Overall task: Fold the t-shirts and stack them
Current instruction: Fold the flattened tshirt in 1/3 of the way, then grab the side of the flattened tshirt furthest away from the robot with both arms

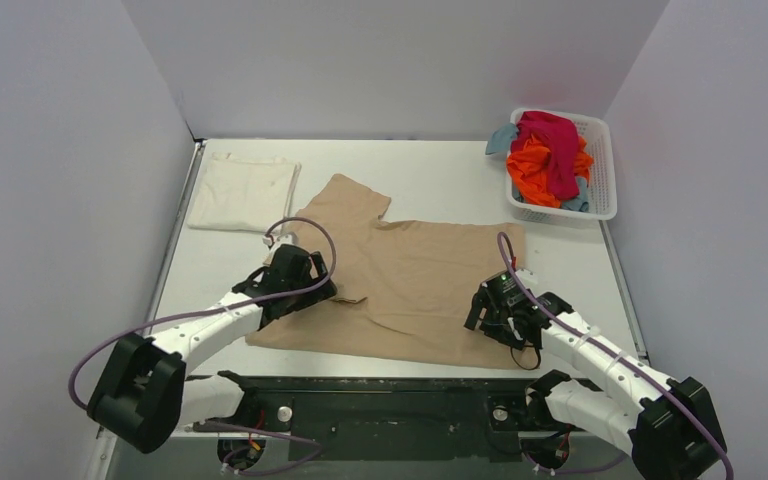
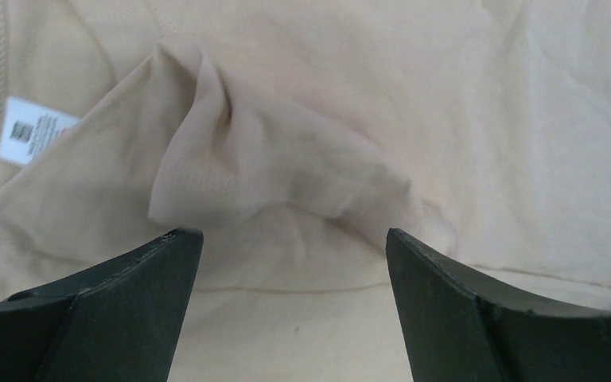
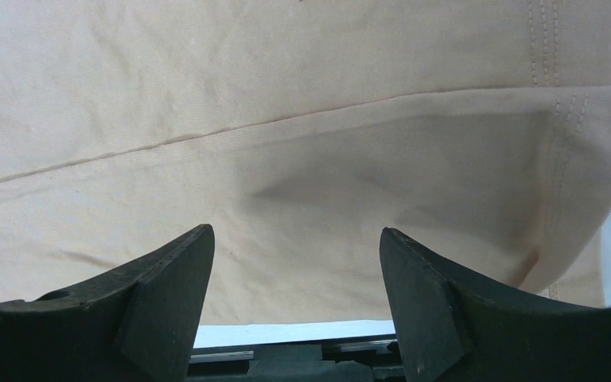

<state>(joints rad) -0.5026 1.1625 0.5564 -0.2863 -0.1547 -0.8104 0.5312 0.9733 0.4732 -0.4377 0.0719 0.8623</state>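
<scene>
A large tan t-shirt point(image 1: 420, 270) lies spread on the white table, one sleeve toward the back left. My left gripper point(image 1: 318, 287) is open just above its left side, facing a bunched fold of cloth point(image 2: 270, 159). The white neck label point(image 2: 36, 131) shows at the left of the left wrist view. My left gripper point(image 2: 294, 239) holds nothing. My right gripper point(image 1: 489, 318) is open and empty point(image 3: 297, 235) over the shirt's near right part, close to its near edge and hem point(image 3: 561, 159). A folded cream-white t-shirt point(image 1: 243, 192) lies at the back left.
A white mesh basket point(image 1: 605, 170) stands at the back right, holding magenta point(image 1: 552, 140), orange point(image 1: 535, 168) and teal point(image 1: 501, 138) shirts. Grey walls close in three sides. The black arm base point(image 1: 380, 395) runs along the near table edge.
</scene>
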